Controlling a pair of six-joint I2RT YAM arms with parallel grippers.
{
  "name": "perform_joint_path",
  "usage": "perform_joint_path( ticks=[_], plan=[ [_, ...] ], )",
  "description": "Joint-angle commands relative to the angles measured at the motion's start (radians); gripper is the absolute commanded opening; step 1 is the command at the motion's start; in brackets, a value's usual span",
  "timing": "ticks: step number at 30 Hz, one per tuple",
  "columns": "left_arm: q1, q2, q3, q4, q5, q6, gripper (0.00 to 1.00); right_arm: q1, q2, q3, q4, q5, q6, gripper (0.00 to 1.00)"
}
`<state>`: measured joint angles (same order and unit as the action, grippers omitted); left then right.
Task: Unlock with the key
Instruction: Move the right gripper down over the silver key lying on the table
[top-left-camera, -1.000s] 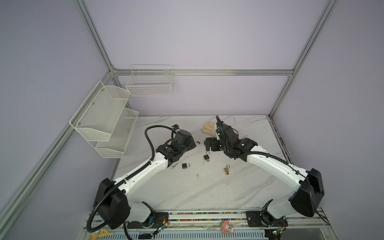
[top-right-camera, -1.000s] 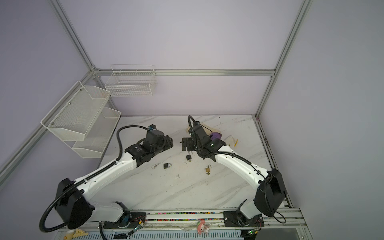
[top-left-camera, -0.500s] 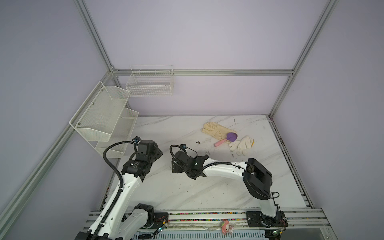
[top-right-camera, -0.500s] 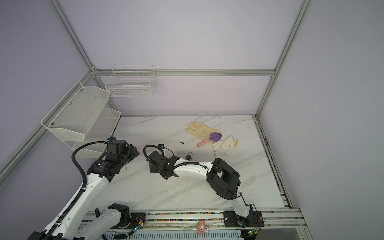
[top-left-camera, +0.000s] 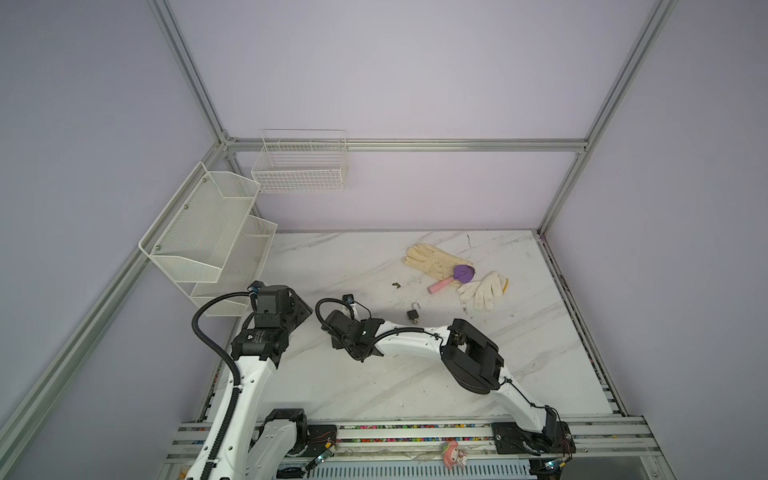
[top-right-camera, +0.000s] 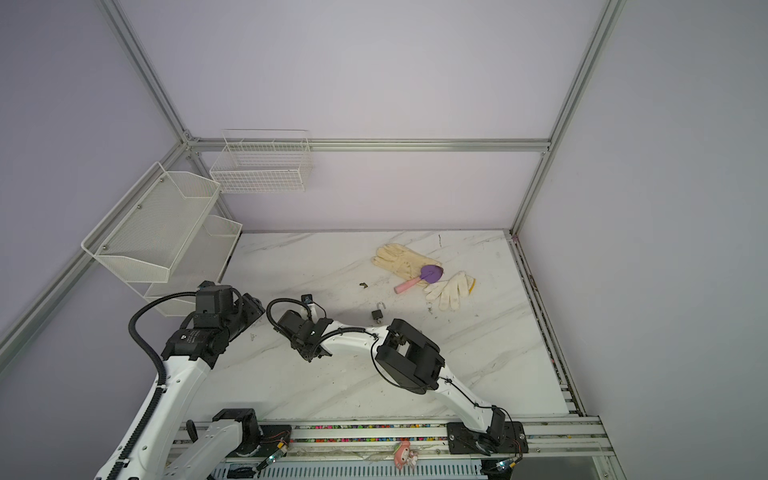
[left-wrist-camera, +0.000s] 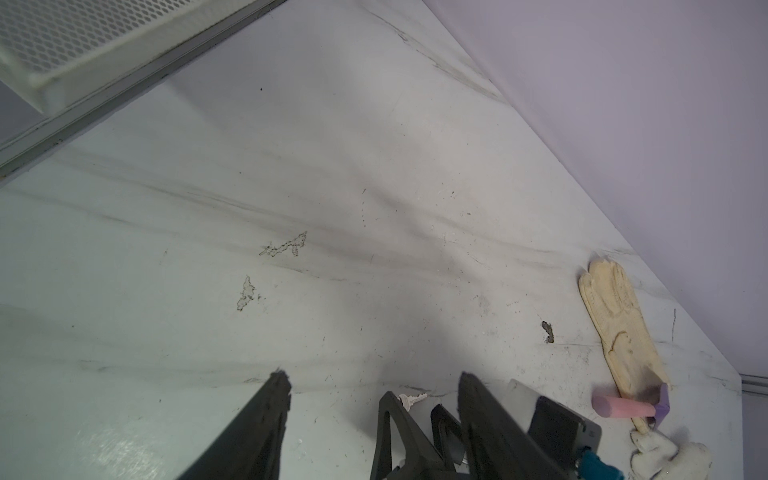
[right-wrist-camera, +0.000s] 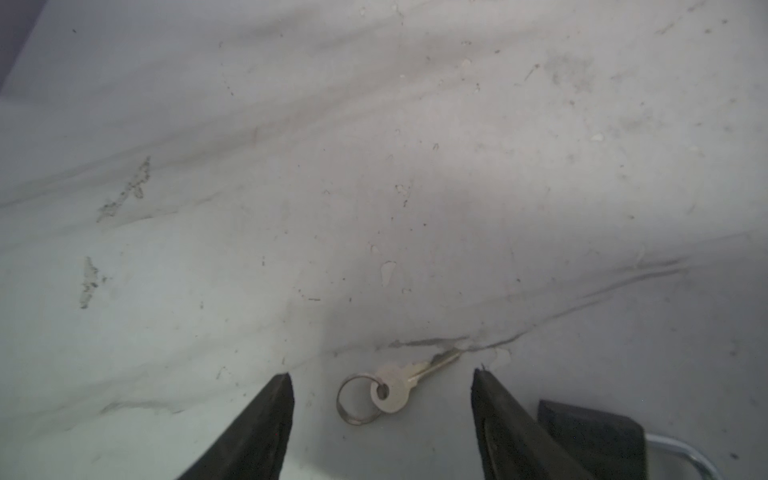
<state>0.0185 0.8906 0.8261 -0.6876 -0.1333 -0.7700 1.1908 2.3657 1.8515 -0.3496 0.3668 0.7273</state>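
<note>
A small silver key (right-wrist-camera: 399, 384) on a split ring lies flat on the marble table (right-wrist-camera: 374, 166). My right gripper (right-wrist-camera: 380, 376) stands open around it, and neither finger touches it. The black padlock (top-left-camera: 412, 314) (top-right-camera: 379, 314) lies just right of that gripper with its shackle shut. Its body (right-wrist-camera: 590, 432) shows beside one right finger. In both top views the right arm (top-left-camera: 411, 341) reaches across to the left and hides the key. My left gripper (left-wrist-camera: 374, 376) is open and empty, a little to the left. Past its fingers the key's blade (left-wrist-camera: 413, 400) shows.
Two pale gloves (top-left-camera: 432, 259) (top-left-camera: 484, 289) and a purple scoop with a pink handle (top-left-camera: 453, 278) lie at the back right. A small dark scrap (top-left-camera: 396, 285) sits near them. White mesh shelves (top-left-camera: 208, 237) and a wire basket (top-left-camera: 299, 166) hang at the back left.
A second ago both arms reached over the table's middle. Since then the left arm has drawn back to the left and the right arm has come low across to the left.
</note>
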Motion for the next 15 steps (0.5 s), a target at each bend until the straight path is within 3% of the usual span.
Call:
perform_joint_path(
  ticks=[1,7,15],
  plan=[
    [0.028,0.0,-0.048,0.043,0.052,0.02,0.65,0.013,0.038,0.063,-0.077,0.072,-0.018,0.7],
    [0.049,0.009,-0.06,0.062,0.098,0.014,0.65,0.021,0.045,0.059,-0.115,0.077,-0.032,0.64],
    [0.05,-0.009,-0.085,0.088,0.156,-0.003,0.66,0.021,-0.065,-0.075,-0.134,0.08,-0.04,0.56]
  ],
)
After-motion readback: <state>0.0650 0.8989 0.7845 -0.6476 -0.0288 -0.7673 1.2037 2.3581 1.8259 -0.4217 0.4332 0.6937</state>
